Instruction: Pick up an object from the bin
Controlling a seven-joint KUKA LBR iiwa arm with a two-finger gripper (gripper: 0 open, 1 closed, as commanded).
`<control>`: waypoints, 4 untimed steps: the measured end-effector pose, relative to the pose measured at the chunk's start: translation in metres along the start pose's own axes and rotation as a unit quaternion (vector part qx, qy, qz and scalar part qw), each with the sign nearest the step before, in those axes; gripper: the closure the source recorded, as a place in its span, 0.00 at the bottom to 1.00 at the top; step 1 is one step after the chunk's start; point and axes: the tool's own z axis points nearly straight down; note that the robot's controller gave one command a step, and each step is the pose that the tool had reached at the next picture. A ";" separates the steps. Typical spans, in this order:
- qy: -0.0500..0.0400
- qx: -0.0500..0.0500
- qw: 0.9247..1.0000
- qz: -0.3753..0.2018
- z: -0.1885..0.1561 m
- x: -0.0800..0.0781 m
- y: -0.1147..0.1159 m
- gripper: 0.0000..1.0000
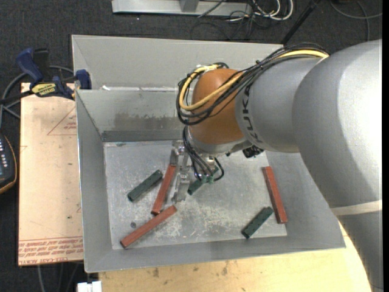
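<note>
Arm (316, 102): the big grey body is sitting nearest the camera, reaching in from the right and covering the right-hand rim of the bin.

Bin (91, 163): grey metal with sloping walls. Its scuffed floor is carrying a few loose pieces, spread out rather than heaped.

Orange cover (213, 111): it is sitting on the wrist over the middle of the bin, with yellow and black cables looping round it.

End effector (181, 184): it is hanging below the cover and pointing down onto the floor a little left of centre. How wide it is standing cannot be told, and nothing is showing as held.

Long red-brown stick (148, 226): it is lying slantwise at front left, its upper end near the end effector.

Second red-brown stick (164, 190): it is lying steeply slanted just beside the end effector on its left. This is the nearest piece; contact cannot be told.

Third red-brown stick (275, 194): it is lying at the right, well apart.

Dark green block (144, 185): it is lying left of the second stick.

Another dark green block (257, 222): it is lying at front right, near the third stick's lower end.

Small dark green piece (199, 185): it is lying just right of the end effector.
</note>
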 end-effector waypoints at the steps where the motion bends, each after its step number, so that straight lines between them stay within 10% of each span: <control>1: 0.002 0.001 0.998 -0.067 0.020 -0.006 0.043 0.00; 2: 0.002 0.002 0.998 -0.066 0.020 -0.006 0.042 1.00; 3: -0.003 0.001 0.997 -0.072 -0.097 -0.012 0.036 1.00; 4: -0.001 0.001 0.994 -0.107 -0.141 -0.013 0.033 1.00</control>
